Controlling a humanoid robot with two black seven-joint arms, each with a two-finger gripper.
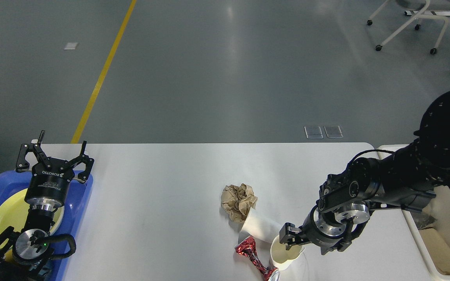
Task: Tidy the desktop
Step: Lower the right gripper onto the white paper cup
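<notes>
Two black arms with two-finger grippers.
Left gripper [55, 151]: black linkage fingers, white lettering on body, silver wrist ring, looped black cable. Right arm [397, 183]: matte black, silver flanges, black cable.

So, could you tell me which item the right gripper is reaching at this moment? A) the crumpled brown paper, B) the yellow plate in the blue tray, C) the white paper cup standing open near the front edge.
C: the right gripper is at the rim of the open white paper cup, away from the crumpled brown paper and the yellow plate.

Blue tray [79, 203], yellow plate [10, 212], brown paper [238, 201], red wrapper [250, 253].
</notes>
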